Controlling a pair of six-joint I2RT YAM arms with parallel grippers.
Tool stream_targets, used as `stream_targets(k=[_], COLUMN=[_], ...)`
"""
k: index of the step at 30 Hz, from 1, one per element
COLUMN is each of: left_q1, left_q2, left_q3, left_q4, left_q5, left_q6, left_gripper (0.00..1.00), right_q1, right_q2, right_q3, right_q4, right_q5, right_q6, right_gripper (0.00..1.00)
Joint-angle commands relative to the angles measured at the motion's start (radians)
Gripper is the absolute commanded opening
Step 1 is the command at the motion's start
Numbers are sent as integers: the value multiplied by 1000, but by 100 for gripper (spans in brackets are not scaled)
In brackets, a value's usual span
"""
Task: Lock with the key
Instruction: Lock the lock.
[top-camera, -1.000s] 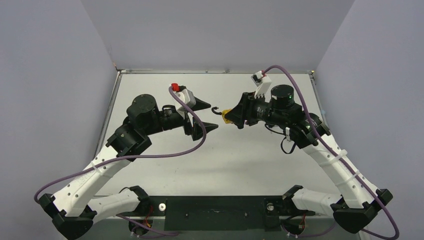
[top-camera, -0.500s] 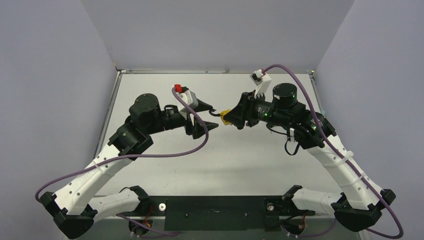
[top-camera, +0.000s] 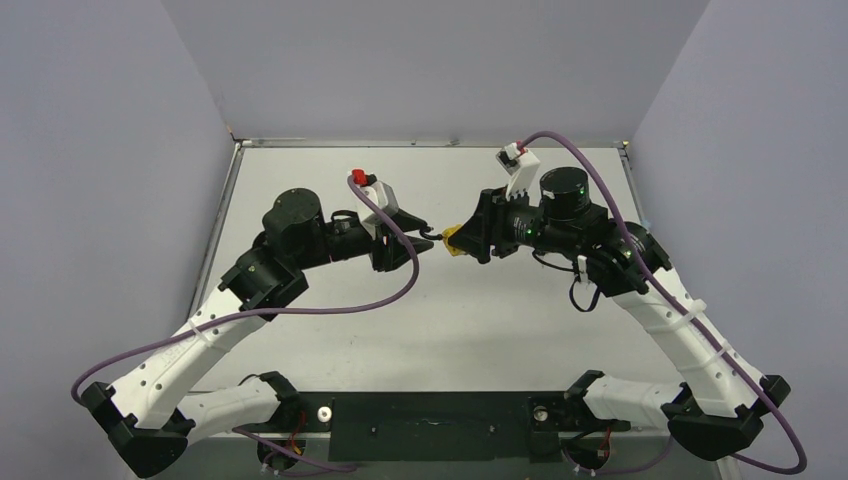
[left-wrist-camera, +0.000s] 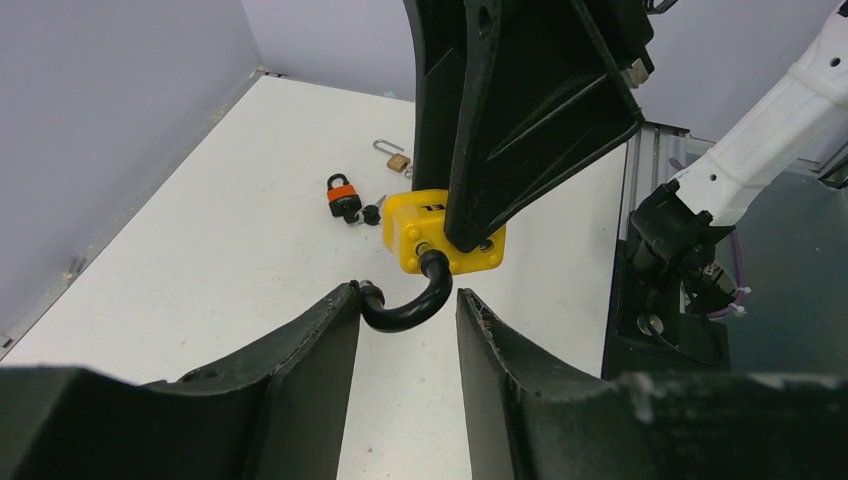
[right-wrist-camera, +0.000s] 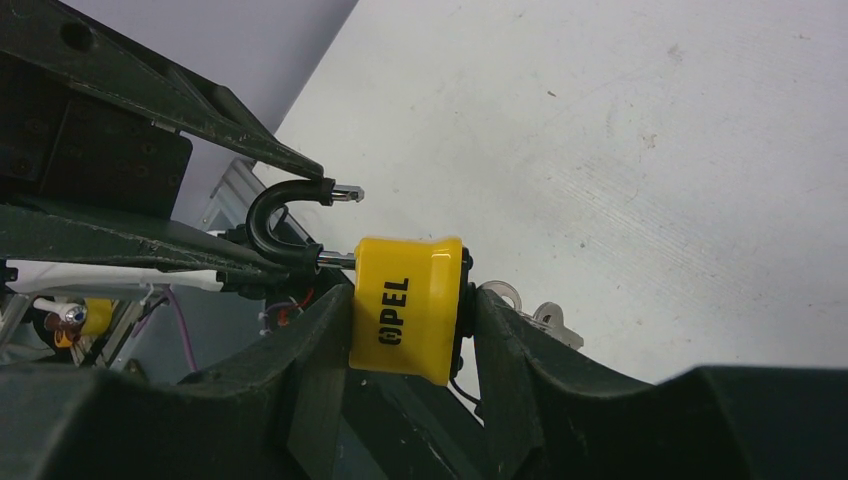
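Note:
A yellow padlock (right-wrist-camera: 408, 305) marked OPEL is clamped by its body in my right gripper (right-wrist-camera: 412, 298), held above the table mid-scene (top-camera: 455, 237). Its black shackle (left-wrist-camera: 405, 312) stands open and hooks toward my left gripper (left-wrist-camera: 407, 293). The shackle lies between the left jaws; its free end touches one finger (left-wrist-camera: 320, 340), while a thin gap shows at the other. Silver keys (right-wrist-camera: 545, 318) peek out behind the padlock's bottom end in the right wrist view.
On the table beyond the grippers lie an orange padlock (left-wrist-camera: 341, 195), a dark key (left-wrist-camera: 372, 212) and a small brass padlock (left-wrist-camera: 397, 160). Grey walls close in the left, back and right of the white table (top-camera: 500, 330).
My left gripper has narrowed its jaws around the shackle. The right gripper has kept hold of the padlock and shifted slightly left.

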Motion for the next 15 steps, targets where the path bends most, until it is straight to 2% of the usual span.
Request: stream_targets(k=[1,15], left_q1=[-30,-41], left_q2=[-5,-13], left_q3=[-1,-35], left_q4=[17,80], left_q5=[58,34], left_q6=[-26,-108], left_gripper=[36,33], right_q1=[4,10], right_q2=[9,29], right_q3=[64,81], right_q4=[99,105], right_q5=[49,69], right_q6=[3,7], right_gripper=[0,0])
